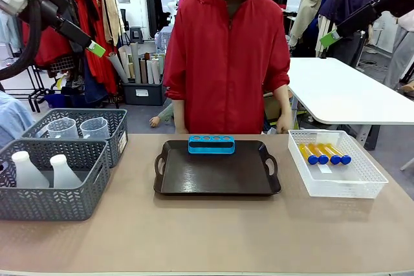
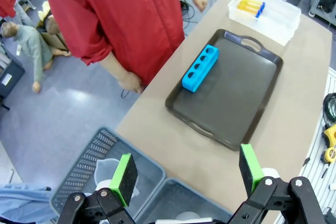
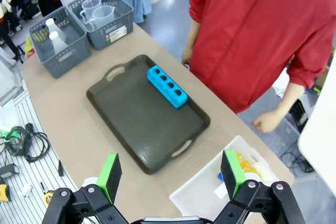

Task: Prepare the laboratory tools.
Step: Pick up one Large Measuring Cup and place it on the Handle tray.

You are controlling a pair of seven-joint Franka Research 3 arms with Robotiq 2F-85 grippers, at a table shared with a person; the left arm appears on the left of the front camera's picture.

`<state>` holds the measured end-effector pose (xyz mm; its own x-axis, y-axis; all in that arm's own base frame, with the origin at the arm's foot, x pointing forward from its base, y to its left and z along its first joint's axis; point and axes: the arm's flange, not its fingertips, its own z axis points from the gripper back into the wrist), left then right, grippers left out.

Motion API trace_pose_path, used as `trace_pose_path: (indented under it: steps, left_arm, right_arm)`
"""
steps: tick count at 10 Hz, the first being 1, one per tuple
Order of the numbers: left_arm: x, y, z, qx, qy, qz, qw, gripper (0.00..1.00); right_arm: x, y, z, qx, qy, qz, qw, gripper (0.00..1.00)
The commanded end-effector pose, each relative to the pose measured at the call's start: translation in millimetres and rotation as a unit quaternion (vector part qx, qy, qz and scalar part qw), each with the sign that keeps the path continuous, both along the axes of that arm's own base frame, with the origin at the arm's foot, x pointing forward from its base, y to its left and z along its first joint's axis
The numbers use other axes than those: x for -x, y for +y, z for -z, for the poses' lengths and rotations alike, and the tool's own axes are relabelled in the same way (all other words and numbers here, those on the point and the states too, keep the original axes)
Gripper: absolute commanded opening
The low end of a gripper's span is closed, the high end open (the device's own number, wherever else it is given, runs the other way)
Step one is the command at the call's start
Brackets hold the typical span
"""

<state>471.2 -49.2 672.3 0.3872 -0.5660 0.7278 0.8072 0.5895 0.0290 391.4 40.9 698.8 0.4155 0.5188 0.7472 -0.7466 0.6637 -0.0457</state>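
Far beneath both wide-open, empty jaws, the blue rack lies on the tray.

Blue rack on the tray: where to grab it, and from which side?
Probably from straight above, jaws across the narrow width at mid-length. The blue rack lies flat, holes up, long axis along the far rim of the tray; its long side walls look flat and parallel. Little finger room on the rim side.
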Motion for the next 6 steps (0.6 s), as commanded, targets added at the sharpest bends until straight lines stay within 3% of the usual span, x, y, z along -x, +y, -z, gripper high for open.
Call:
trace_pose_path:
  steps: [1,5,6]
  left_arm:
    - [0.1,1.0,-0.4,0.0,-0.002,-0.001,1.0,1.0]
    - [0.1,-0.4,0.0,0.0,0.0,0.0,1.0,1.0]
    - [3.3,2.1,-12.0,-0.016,0.015,-0.003,1.0,1.0]
  right_arm:
    - [0.9,-0.9,-1.0,-0.003,-0.001,-0.004,1.0,1.0]
    - [0.9,-0.9,-1.0,-0.003,-0.001,-0.004,1.0,1.0]
    - [0.9,-0.9,-1.0,-0.003,-0.001,-0.004,1.0,1.0]
